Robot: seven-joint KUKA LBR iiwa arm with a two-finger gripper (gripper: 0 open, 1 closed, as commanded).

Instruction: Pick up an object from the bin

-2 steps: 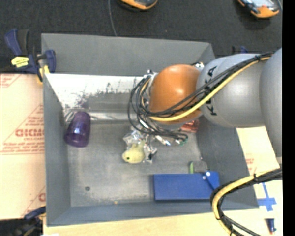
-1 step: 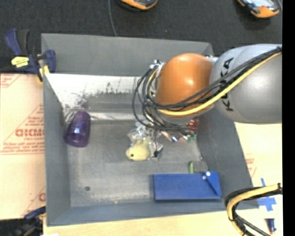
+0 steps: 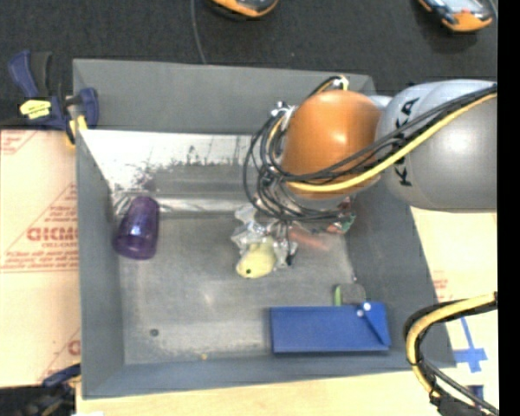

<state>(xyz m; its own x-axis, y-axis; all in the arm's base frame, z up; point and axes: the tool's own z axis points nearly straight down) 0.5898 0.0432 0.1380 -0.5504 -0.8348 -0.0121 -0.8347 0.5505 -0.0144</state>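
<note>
1. Blue flat box (image 3: 329, 329): lies against the near wall of the bin (image 3: 100, 276), right of centre.
2. Pale yellow rounded object (image 3: 255, 264): mid-floor, right at the tip of the gripper (image 3: 267, 237); whether the gripper is open or closed cannot be told.
3. Purple cup (image 3: 137, 228): on its side, far left.

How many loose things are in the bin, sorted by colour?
Purple cup: 1
Pale yellow lump: 1
Blue flat box: 1
Small green bit, too small to identify: 1
Reddish-pink item: 1
Grey rounded piece: 1
Total: at least 6
</note>
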